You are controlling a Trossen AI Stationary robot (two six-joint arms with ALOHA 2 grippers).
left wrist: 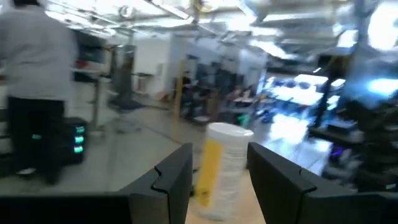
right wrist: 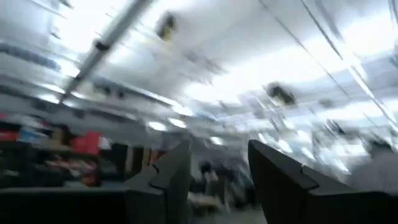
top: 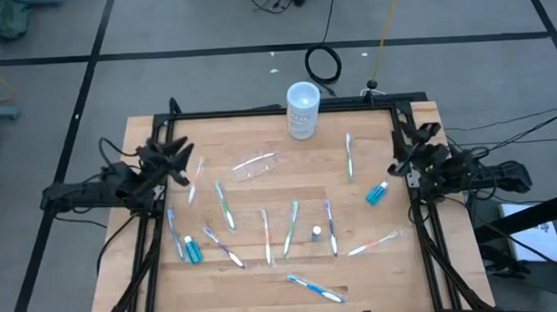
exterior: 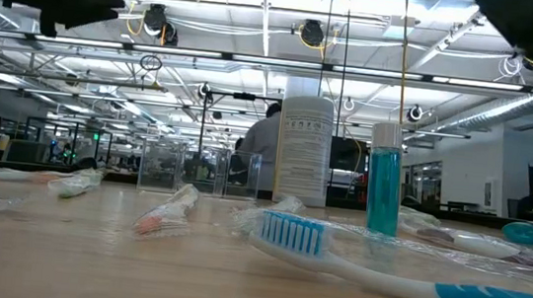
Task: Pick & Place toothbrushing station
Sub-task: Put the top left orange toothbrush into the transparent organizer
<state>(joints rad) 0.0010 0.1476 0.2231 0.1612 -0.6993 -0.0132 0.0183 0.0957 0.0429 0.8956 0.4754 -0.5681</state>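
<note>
Step in hand: judged as the start, nothing picked yet; choose one toothbrush near an arm, come down from above across its slim handle, grip at the middle so it does not tip
Left gripper: fingers apart, holds nothing; raised at the left edge of the worktop
Right gripper: fingers apart, empty; raised at the right edge
Clear holder: lying on its side near the middle, in front of the white canister
Toothbrushes: scattered flat over most of the worktop; teal tube near the right arm

the left gripper sits at the desk's left edge, fingers parted and holding nothing. the right gripper sits at the right edge, fingers likewise apart and empty.
</note>
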